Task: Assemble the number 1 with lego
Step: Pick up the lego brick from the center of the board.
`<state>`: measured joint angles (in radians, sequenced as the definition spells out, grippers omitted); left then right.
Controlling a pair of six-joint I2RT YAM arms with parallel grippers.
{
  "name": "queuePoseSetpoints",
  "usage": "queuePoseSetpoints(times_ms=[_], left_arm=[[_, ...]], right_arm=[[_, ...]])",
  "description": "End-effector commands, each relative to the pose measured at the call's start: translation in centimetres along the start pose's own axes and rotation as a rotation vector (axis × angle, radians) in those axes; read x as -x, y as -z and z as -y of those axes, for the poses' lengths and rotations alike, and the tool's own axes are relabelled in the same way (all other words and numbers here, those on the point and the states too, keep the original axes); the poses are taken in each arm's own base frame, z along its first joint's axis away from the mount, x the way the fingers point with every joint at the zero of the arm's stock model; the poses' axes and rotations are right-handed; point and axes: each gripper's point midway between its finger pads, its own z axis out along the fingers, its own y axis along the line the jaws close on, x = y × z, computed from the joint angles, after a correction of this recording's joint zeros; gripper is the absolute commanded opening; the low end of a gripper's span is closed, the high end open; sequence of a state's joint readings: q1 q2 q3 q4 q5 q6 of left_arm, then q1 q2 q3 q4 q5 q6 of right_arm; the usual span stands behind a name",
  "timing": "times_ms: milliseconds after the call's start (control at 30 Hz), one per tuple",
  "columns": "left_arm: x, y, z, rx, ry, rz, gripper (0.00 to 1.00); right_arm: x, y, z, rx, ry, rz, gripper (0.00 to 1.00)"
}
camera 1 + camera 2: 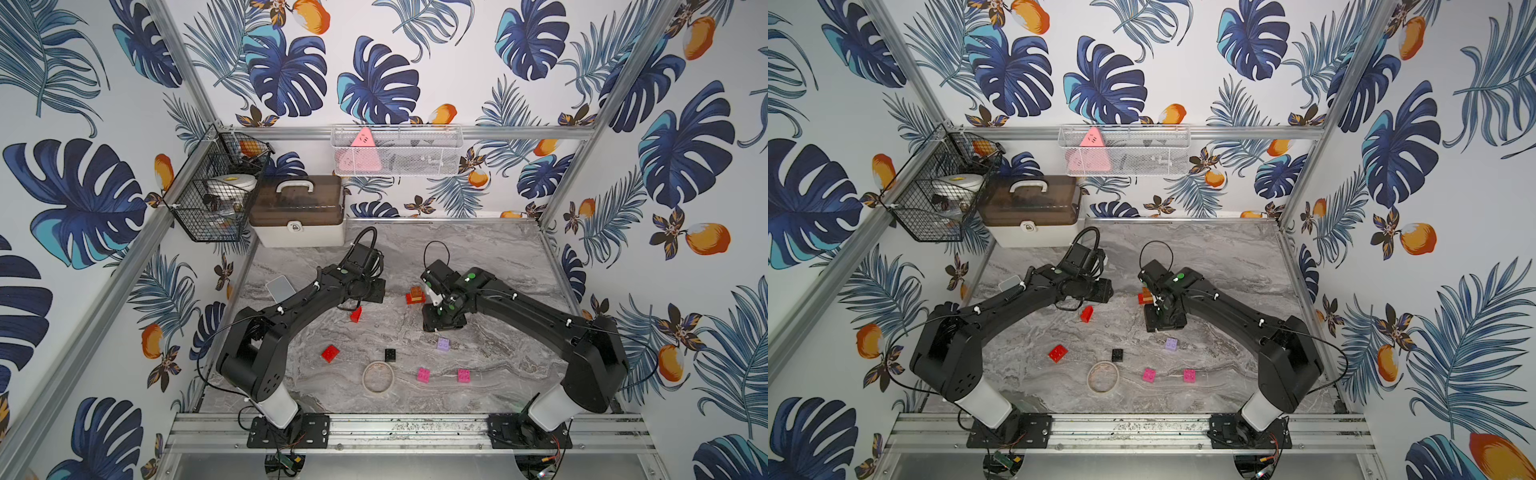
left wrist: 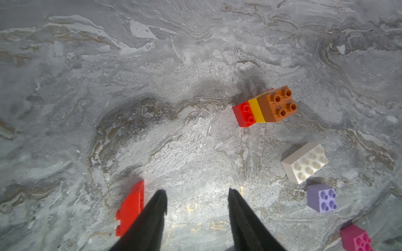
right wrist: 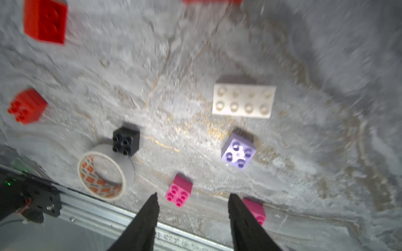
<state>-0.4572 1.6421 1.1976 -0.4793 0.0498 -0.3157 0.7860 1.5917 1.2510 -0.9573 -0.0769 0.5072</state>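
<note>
A lego stack (image 1: 415, 295) (image 1: 1145, 296) (image 2: 264, 106) of red, yellow and orange bricks stands mid-table. My right gripper (image 3: 193, 195) (image 1: 442, 322) hovers open and empty just in front of it, over a white brick (image 3: 243, 101) (image 2: 304, 163). A lilac brick (image 1: 443, 344) (image 3: 238, 150), a black brick (image 1: 390, 354) (image 3: 126, 141) and two pink bricks (image 1: 424, 374) (image 1: 463, 375) lie nearer the front. My left gripper (image 2: 196, 191) (image 1: 368, 293) is open and empty, with a red brick (image 2: 130, 210) (image 1: 356, 314) on its side just outside one finger. Another red brick (image 1: 330, 353) lies apart.
A tan tape ring (image 1: 378, 376) (image 3: 101, 173) lies by the black brick, close to the front metal rail (image 3: 97, 206). A pale grey rounded box (image 1: 280, 288) sits beside the left arm. A lidded storage case (image 1: 297, 212) and wire baskets (image 1: 216, 195) stand at the back left.
</note>
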Motion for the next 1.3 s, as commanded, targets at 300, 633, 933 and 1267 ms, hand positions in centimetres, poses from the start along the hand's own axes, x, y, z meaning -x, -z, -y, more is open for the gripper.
queuePoseSetpoints(times_ms=[300,633,933,1267], left_arm=[[-0.3,0.3,1.0,0.022,-0.050,0.014,0.54],[-0.5,0.0,1.5,-0.013,-0.034,-0.006,0.54],[-0.4,0.2,1.4,-0.014,-0.034,-0.001,0.54],[-0.4,0.1,1.3,-0.005,-0.040,-0.005,0.54]], right_arm=[[-6.8,-3.0,-0.6,0.010,-0.256,-0.059,0.61],[-7.5,-6.1,-1.7,0.035,-0.327,-0.078,0.56],[-7.0,-7.2,-2.5,-0.003,-0.308,-0.066,0.54],[-7.9,-8.4,-1.8,-0.075,-0.259,-0.097,0.39]])
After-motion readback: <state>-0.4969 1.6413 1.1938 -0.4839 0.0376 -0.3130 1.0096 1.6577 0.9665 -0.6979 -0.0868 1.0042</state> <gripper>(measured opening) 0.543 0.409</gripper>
